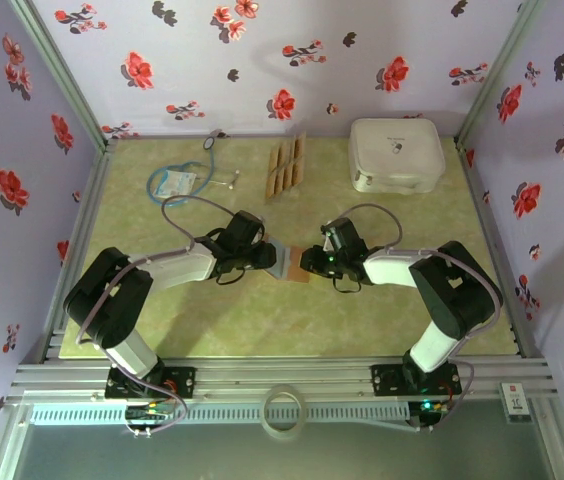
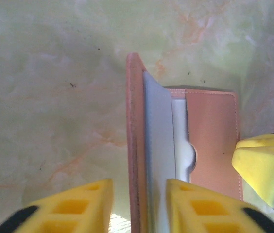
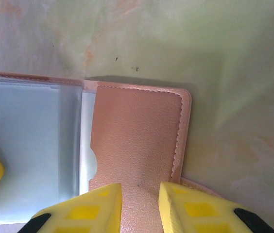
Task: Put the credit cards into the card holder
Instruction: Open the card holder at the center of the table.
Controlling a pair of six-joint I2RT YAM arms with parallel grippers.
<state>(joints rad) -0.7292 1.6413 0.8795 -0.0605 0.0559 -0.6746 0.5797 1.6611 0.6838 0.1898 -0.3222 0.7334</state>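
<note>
Seen from above, a reddish-brown leather card holder point(image 1: 287, 265) is found on a green marbled tabletop point(image 1: 262, 320) amid lilac flowered walls point(image 1: 262, 60), a tan slotted rack point(image 1: 285, 168) well beyond it. In the wrist views, its raised flap is straddled by the left gripper point(image 2: 139, 208) and its flat pocket by the right gripper point(image 3: 141, 208); clamping cannot be told.

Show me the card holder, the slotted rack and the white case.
card holder point(image 3: 137, 136): right wrist view, leather pocket flap.
slotted rack point(image 1: 285, 168): top external view, middle of the rack.
white case point(image 1: 397, 155): top external view, centre of lid.
</note>
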